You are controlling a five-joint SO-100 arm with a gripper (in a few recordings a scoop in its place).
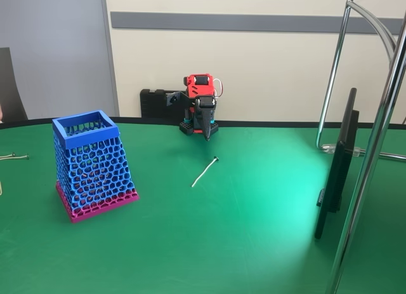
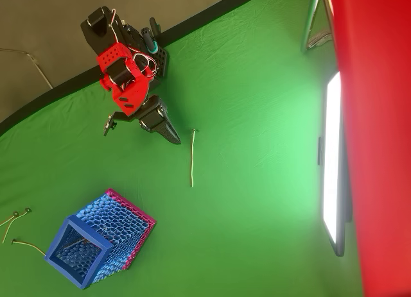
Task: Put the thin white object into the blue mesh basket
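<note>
Gripper (image 1: 207, 134) points down near the arm's base with its jaws together, gripping nothing. Just in front of it, apart, the thin white object (image 1: 205, 172) lies flat on the green table (image 1: 254, 243). The blue mesh basket (image 1: 91, 164) stands upright well to the left in the fixed view.

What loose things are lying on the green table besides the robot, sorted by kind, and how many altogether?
Blue mesh basket: 1
Thin white object: 1
Thin wire-like pieces near the table edge beyond the basket: 3, as far as the overhead view shows
Total: 5
</note>
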